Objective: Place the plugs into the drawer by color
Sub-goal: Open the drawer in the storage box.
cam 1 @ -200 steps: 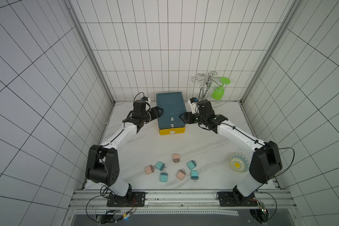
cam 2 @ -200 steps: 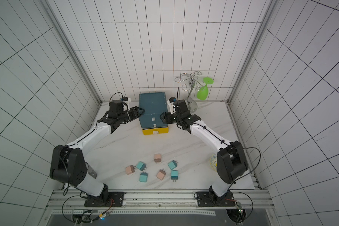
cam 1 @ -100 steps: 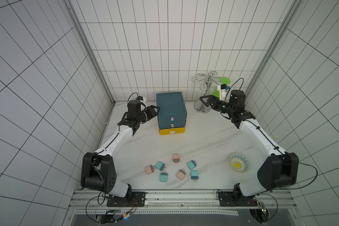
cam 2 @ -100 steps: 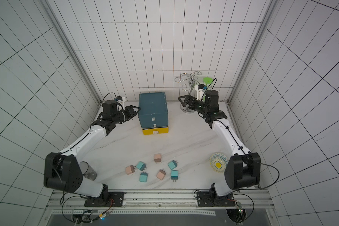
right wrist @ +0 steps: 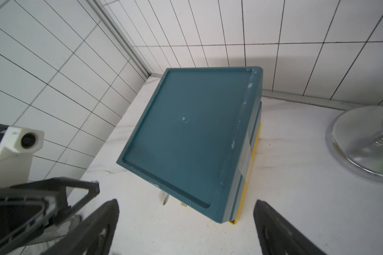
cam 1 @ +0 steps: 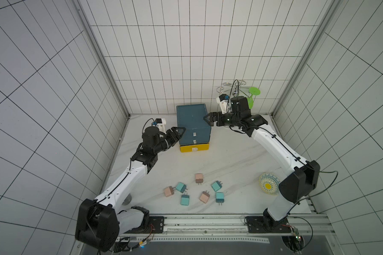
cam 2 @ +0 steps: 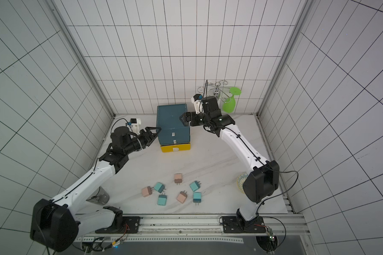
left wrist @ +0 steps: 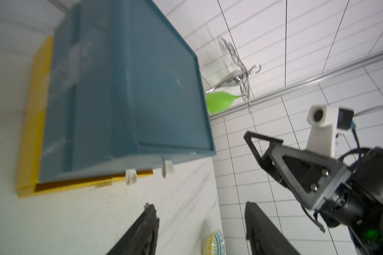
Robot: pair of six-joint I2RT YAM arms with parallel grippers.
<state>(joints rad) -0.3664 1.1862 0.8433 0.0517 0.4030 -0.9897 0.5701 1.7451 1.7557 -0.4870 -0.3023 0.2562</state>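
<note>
Here, left end effector point(cam 1: 180, 130) beside drawer point(cam 1: 191, 120)

Both top views give you the whole counter point(cam 1: 230, 159) from high above the front rail point(cam 1: 208, 223), looking steeply down. Each wrist camera rides close behind its jaws and faces the drawer unit point(left wrist: 124, 99) from opposite sides.
</note>
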